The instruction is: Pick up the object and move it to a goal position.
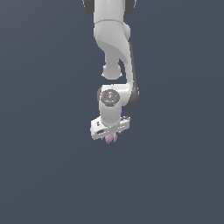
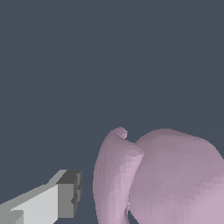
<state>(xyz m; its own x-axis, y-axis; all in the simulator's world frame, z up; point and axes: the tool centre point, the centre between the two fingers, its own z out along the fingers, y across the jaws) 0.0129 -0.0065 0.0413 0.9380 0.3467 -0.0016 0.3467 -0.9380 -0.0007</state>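
Pale pink-lilac is the only colour that breaks up my screens: the object (image 1: 110, 138) shows as a small lumpy patch poking out directly under the white gripper (image 1: 110, 136) in the exterior view, narrower than the gripper body above it. From that camera I see the arm (image 1: 114, 48) coming down from the top edge of the picture, bending at the wrist, with the gripper body tilted so that its end toward the exterior view's right sits a little higher. The surface (image 1: 43, 175) around it is a flat, uniform dark slate-blue. On the wrist view the object (image 2: 166, 179) looms large, two rounded lobes with a crease between them, and one grey-tipped finger (image 2: 68, 199) stands just beside the narrower lobe with a thin strip of background showing between them. I cannot see the other finger, which would lie past the object, so I cannot tell whether the jaws are closed on it or merely bracketing it. Nor can I tell whether the object rests on the surface or hangs clear of it.
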